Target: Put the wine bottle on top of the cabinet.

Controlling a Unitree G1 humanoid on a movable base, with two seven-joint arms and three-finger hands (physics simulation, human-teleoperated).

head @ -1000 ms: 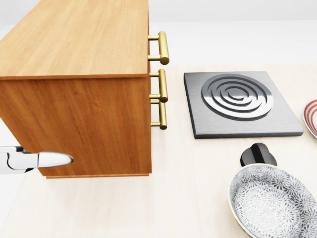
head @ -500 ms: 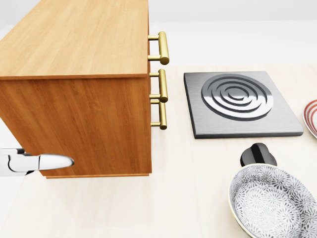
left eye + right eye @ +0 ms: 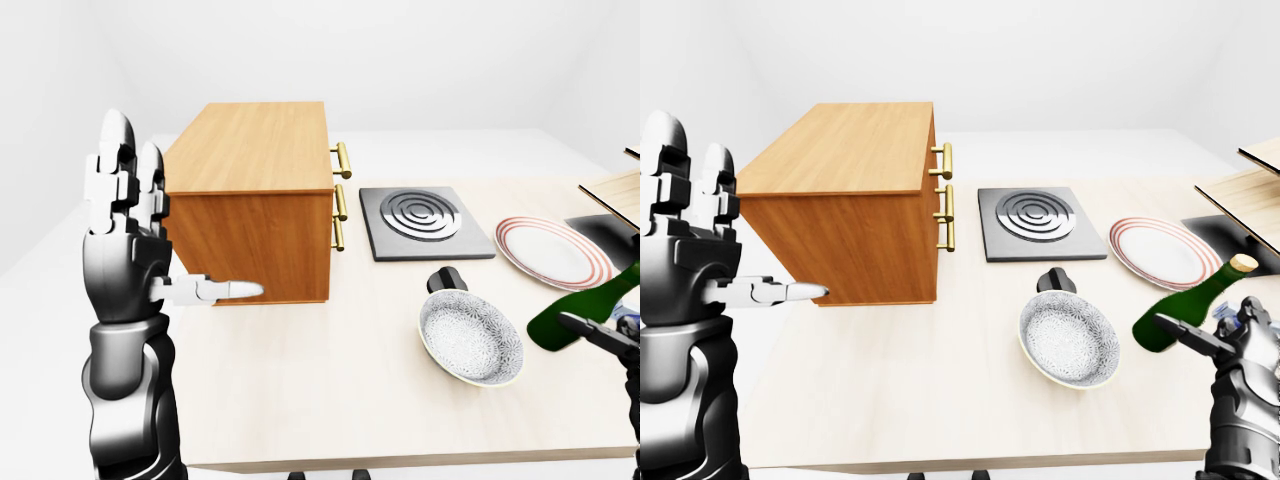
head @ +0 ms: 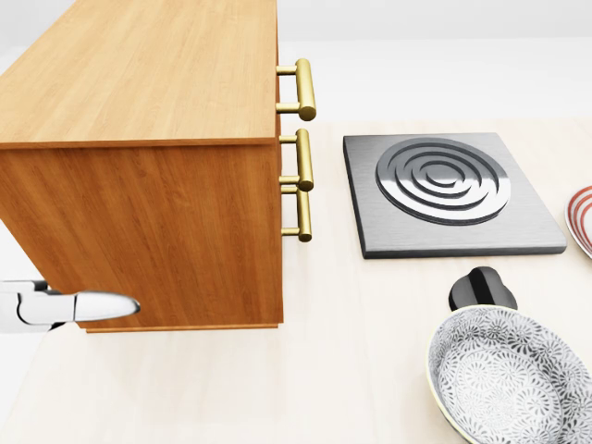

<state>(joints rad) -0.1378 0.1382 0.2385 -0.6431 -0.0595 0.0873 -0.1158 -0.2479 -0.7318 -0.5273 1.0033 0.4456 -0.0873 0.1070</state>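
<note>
While cropped at the edge, right hand [image 3: 1240, 345] grips wine bottle [image 3: 1190, 307].

The green wine bottle [image 3: 1185, 310] with a cork-coloured top leans, neck pointing to about two o'clock, at the right-eye view's lower right. The wooden cabinet [image 3: 845, 200] with brass handles stands close by at ten o'clock.

Plain white walls [image 3: 420, 60] all around, meeting a pale floor [image 3: 60, 250] with no sharp edge. Soft, even light, only faint shadows. Pale wooden tabletop [image 3: 330, 390] filling the middle; light wooden boards [image 3: 1250, 190] at the right edge.
</note>
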